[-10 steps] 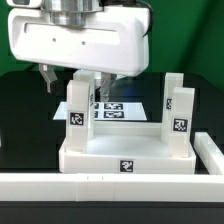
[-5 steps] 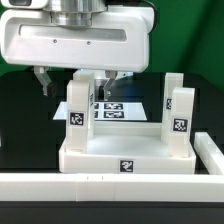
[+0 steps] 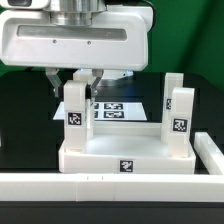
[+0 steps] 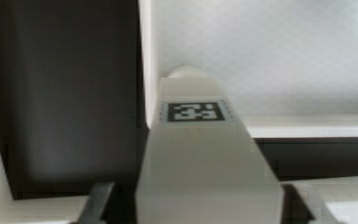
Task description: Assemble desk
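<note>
No readable text anywhere, just black-and-white square tags: one on each upright leg and one on the front rim of the desk top [image 3: 125, 158]. The arm comes straight down from above, and the tool [image 3: 76, 84] has its fingers closing in on both sides of the leg [image 3: 75, 108] on the exterior view's left. That desk top sits on the black table [image 3: 25, 105], near the white rail [image 3: 110, 184].

The white Franka arm's wrist hangs from above, pointing straight down, with its broad white housing level. Below it the two-finger end effector [image 3: 75, 79] has its dark fingers [image 3: 54, 79] closing in on both sides of the upright small white block leg [image 3: 75, 105] of the desk, near its top.
</note>
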Controlling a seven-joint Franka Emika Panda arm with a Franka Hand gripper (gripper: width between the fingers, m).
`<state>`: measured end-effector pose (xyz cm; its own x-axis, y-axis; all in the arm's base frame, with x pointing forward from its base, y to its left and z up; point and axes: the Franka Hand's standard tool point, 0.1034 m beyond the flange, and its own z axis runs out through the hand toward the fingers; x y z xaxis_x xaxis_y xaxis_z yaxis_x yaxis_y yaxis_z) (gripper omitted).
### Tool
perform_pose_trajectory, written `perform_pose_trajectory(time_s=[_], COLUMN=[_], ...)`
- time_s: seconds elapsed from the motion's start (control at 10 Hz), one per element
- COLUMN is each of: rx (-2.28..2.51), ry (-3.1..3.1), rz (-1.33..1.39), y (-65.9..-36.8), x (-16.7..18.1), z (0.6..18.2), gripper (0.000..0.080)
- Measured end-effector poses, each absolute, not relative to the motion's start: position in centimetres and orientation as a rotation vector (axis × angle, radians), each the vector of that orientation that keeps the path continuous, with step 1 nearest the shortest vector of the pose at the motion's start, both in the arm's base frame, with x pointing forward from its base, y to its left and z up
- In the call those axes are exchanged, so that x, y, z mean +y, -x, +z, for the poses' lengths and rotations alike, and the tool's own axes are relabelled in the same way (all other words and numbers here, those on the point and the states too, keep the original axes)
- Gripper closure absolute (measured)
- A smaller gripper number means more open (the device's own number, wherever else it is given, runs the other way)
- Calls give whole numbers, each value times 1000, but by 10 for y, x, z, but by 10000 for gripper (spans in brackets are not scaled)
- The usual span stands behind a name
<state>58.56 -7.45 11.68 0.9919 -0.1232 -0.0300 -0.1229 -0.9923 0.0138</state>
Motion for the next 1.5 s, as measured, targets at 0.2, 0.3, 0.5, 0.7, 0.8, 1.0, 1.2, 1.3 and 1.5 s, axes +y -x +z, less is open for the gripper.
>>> perform_pose_trajectory(time_s=[0.2,0.3,0.5,0.7,0.8,1.0,1.2,1.3,1.5], rx=[-211,-238,-485,-801,-899,-1213,-1462,-1592,-1817], ry=[-3123,-3121,-3092,-3040,-3021,-2928,-2813,-2746,-2607], rz=[-48,-47,-45,-45,-44,-27,-14,-16,-18], y=[-586,-586,-585,-583,-583,-583,-583,-582,-583], x=[-75,-74,-75,-78,-78,-81,-81,-82,-81], z=[117,117,117,116,116,115,115,115,115], gripper=[511,511,511,511,511,511,511,511,511])
